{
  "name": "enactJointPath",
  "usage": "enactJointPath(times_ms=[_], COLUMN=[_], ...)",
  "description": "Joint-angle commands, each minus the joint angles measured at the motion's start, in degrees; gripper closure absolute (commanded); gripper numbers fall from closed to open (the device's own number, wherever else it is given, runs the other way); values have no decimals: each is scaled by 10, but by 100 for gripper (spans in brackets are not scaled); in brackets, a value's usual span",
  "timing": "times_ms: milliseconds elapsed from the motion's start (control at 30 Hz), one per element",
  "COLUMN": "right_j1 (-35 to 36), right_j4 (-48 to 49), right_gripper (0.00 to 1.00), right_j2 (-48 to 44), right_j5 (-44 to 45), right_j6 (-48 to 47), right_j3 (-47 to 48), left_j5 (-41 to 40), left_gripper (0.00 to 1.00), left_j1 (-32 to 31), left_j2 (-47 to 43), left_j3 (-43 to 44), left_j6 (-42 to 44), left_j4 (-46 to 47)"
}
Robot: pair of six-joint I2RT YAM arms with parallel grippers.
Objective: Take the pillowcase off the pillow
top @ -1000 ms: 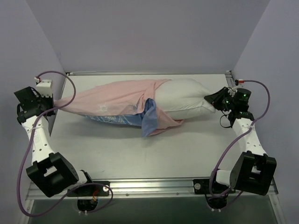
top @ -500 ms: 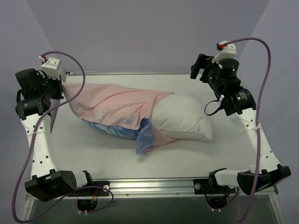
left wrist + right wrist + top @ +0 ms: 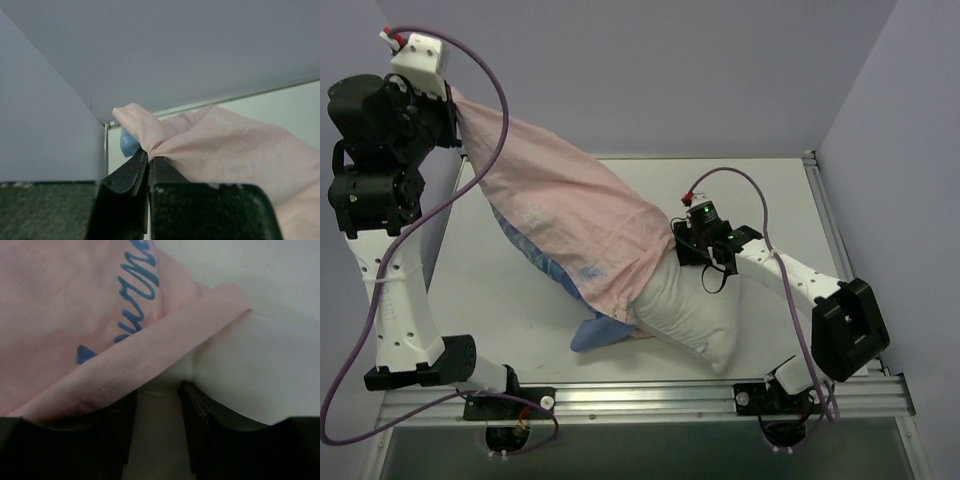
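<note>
The pillowcase (image 3: pixel 570 210), turned pale pink side out, hangs in a slope from the upper left down to the table's middle. My left gripper (image 3: pixel 453 100) is raised high and shut on its bunched end (image 3: pixel 150 135), where a bit of blue (image 3: pixel 128 144) shows beside the left finger. Blue folds (image 3: pixel 595 330) trail under the hem. The white pillow (image 3: pixel 695 315) sticks out of the open end toward the near edge. My right gripper (image 3: pixel 682 250) sits on the pillow just below the pink hem (image 3: pixel 150 355), its jaws part closed with white pillow cloth (image 3: pixel 260 365) bulging between them (image 3: pixel 157 387).
The white table (image 3: pixel 800 200) is walled on the left, back and right. A metal rail (image 3: pixel 650 398) runs along the near edge. The right arm's elbow (image 3: pixel 845 335) stands near the front right corner, and the left arm's upright link (image 3: pixel 395 300) rises along the left side.
My left gripper has lifted the pillowcase end high. My right arm has swung from the back right down to the pillow at the hem. The pillow has turned toward the near edge.
</note>
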Motion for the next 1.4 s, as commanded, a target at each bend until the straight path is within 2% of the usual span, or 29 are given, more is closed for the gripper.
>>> enactJointPath(times_ms=[0, 67, 167, 200, 300, 400, 533, 800, 867, 900, 967, 1033, 1100, 1167, 1233, 1267, 1367], right_j1=[13, 7, -16, -22, -54, -52, -19, 9, 20, 26, 32, 35, 45, 45, 26, -6, -75], right_j4=[-12, -23, -28, -20, 33, 77, 92, 17, 5, 17, 94, 162, 171, 179, 184, 186, 189], right_gripper=[57, 57, 53, 48, 23, 15, 8, 6, 5, 0, 0, 0, 1, 10, 74, 100, 100], right_j2=[-68, -75, -73, -81, -131, -181, -205, -300, -289, -277, -257, -204, -134, -87, -64, -50, -37], right_j5=[-1, 23, -12, -42, -126, -162, -254, -242, -227, -209, -213, -219, -205, -192, -174, -164, -147], right_j6=[32, 20, 10, 12, 31, 40, 33, 48, 40, 41, 52, 57, 49, 37, 28, 33, 33], right_j3=[-16, -17, -23, -29, -61, -68, -67, -85, -93, -104, -137, -143, -136, -139, -142, -148, -149], left_j5=[-81, -93, -100, -100, -88, -60, -67, -92, -92, -92, -96, -100, -122, -135, -166, -180, -241], left_gripper=[98, 98, 98, 98, 98, 98, 98, 98, 98, 98, 98, 98, 98, 98, 98, 98, 98], left_j1=[-31, -35, -59, -63, -75, -77, -90, -92, -92, -92, -92, -92, -92, -92, -92, -91, -86], left_j2=[35, 57, 85, 90, 96, 94, 100, 108, 107, 107, 107, 107, 106, 106, 107, 108, 113], left_j3=[125, 179, 252, 270, 293, 274, 274, 280, 280, 280, 281, 281, 279, 278, 277, 278, 291], left_j6=[-23, -29, -30, -28, -34, -54, -54, -31, -31, -30, -29, -31, -35, -35, -34, -27, 1], left_j4=[30, 39, 55, 58, 61, 59, 64, 64, 63, 63, 64, 67, 72, 78, 85, 95, 117])
